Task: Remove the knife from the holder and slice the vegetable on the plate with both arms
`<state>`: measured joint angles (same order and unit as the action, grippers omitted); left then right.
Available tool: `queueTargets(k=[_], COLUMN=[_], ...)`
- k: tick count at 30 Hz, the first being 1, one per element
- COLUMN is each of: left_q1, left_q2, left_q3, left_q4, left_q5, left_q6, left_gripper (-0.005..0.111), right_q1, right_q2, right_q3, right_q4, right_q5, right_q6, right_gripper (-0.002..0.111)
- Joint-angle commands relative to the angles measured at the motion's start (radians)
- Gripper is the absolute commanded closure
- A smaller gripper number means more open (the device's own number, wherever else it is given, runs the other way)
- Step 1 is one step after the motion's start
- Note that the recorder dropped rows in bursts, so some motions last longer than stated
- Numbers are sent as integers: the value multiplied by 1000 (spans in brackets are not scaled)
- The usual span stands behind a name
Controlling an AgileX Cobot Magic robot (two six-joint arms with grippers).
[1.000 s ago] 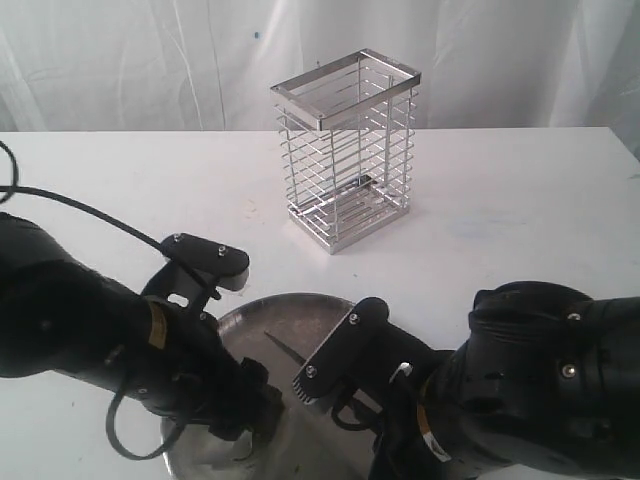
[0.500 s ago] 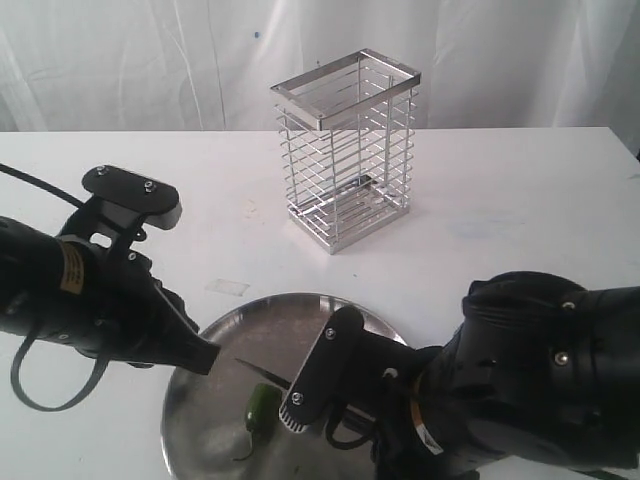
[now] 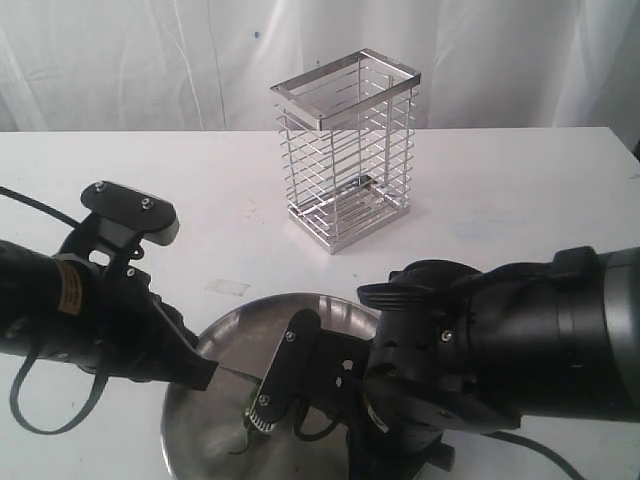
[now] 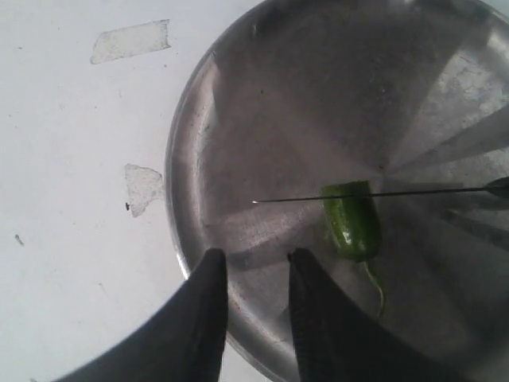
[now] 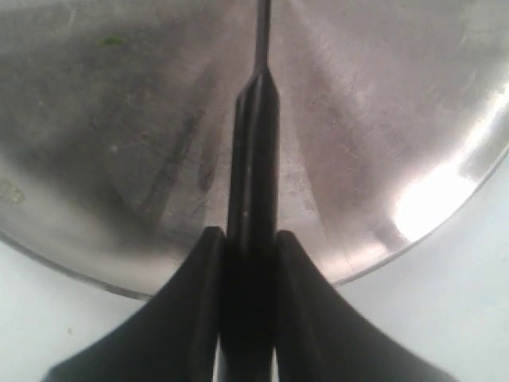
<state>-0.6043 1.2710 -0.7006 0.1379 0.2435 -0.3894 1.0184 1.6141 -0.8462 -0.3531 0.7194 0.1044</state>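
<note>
The dark-green vegetable (image 4: 351,224), with a thin curled stem, lies on the shiny steel plate (image 4: 238,119). The knife's (image 4: 398,193) thin blade runs across the end of the vegetable away from the stem; whether it touches, I cannot tell. My right gripper (image 5: 248,235) is shut on the knife's dark handle (image 5: 253,175) over the plate's (image 5: 382,119) rim. My left gripper (image 4: 254,259) stands open and empty at the plate's edge, a short way from the vegetable. In the exterior view the right gripper (image 3: 278,385) reaches over the plate (image 3: 240,318), the left gripper (image 3: 205,376) at its left rim.
The chrome wire holder (image 3: 345,150) stands empty at the back of the white table, well beyond the plate. Scraps of clear tape (image 4: 131,40) lie on the table left of the plate. A white curtain closes off the back.
My left gripper has drawn back from over the vegetable to the plate's left rim, jaws narrower. My right arm has pushed left over the plate, carrying the blade across the vegetable.
</note>
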Motion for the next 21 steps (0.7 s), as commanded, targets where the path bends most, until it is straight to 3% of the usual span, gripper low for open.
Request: queueTargets(k=[1, 17, 21], left_q1=[3, 3, 3], left_q2=[-3, 107, 150], left_q3=[44, 72, 72], left_q4=[-2, -2, -2], left_q5=[-65, -312, -312], left_q6=[-36, -132, -156], left_gripper=[74, 67, 75], right_q1=[-2, -2, -2], right_q2=[1, 1, 1], right_q3=[-7, -7, -7], right_q4=[-14, -4, -4], right_q5=[11, 15, 15], right_q6=[5, 5, 5], right_gripper=[108, 108, 108])
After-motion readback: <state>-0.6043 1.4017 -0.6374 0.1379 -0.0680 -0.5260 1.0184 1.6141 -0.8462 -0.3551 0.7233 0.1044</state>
